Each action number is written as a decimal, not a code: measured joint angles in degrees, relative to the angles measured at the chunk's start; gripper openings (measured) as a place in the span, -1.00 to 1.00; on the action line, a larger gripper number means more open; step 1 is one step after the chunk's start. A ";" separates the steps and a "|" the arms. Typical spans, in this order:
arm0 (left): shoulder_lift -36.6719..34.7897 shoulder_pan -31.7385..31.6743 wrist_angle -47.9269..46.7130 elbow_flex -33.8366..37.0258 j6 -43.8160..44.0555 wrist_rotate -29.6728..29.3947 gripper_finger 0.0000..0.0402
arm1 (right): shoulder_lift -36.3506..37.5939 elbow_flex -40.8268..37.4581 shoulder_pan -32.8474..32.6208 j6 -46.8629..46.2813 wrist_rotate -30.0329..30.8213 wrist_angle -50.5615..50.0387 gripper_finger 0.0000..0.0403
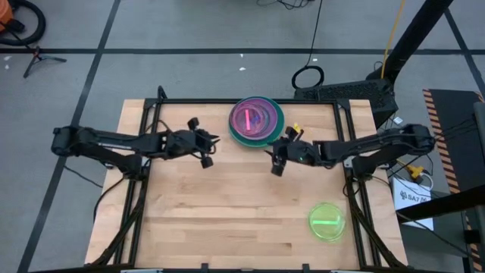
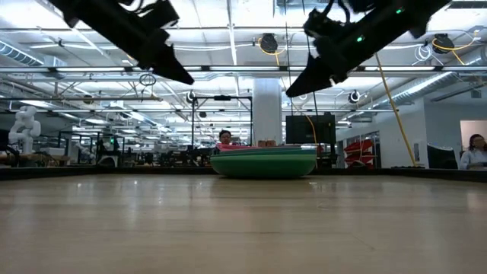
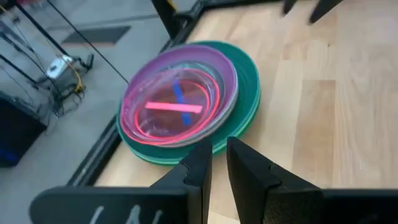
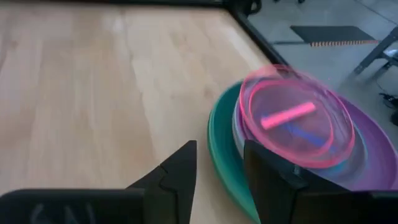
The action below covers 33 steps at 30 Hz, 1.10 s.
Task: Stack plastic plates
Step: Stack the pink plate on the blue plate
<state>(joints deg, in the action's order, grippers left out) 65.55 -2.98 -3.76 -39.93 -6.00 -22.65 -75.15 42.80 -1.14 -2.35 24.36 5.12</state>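
Wooden table [image 1: 227, 220] bears glossy stacked plates [image 1: 256, 120], pink topmost

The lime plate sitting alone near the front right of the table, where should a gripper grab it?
Probably by the rim. The lime plate lies flat on the table with nothing beside it, so any edge is free. The right gripper is nearer; coming down on the rim's side facing that arm looks simplest.

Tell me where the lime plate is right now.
In the high view, the lime plate lies alone near the table's front right corner, apart from the plate stack at the back edge and beyond the right end effector.
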 joint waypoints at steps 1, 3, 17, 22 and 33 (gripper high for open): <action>-1.41 -0.01 0.01 0.42 -0.65 0.00 -0.71 | -0.58 0.41 1.51 0.35 -1.49 1.19 -0.37; -3.93 -0.02 0.77 0.84 -1.82 -0.02 -0.71 | -1.87 1.65 4.51 0.75 -3.95 1.31 -0.37; -14.35 -2.04 -0.10 0.88 -2.81 -0.55 -0.71 | -19.47 21.01 20.91 7.88 -15.72 0.33 -0.37; -14.28 -2.14 -3.29 0.90 -1.80 -0.55 -0.71 | -25.53 26.15 22.96 9.06 -16.15 -4.47 -0.37; -14.26 -2.14 -6.09 0.90 -1.53 -0.52 -0.71 | -31.25 26.72 26.13 9.33 -18.60 -5.30 -0.37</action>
<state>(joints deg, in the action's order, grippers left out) 51.29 -5.13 -9.85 -39.03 -7.53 -23.18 -106.40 69.52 24.98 6.98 5.76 -0.18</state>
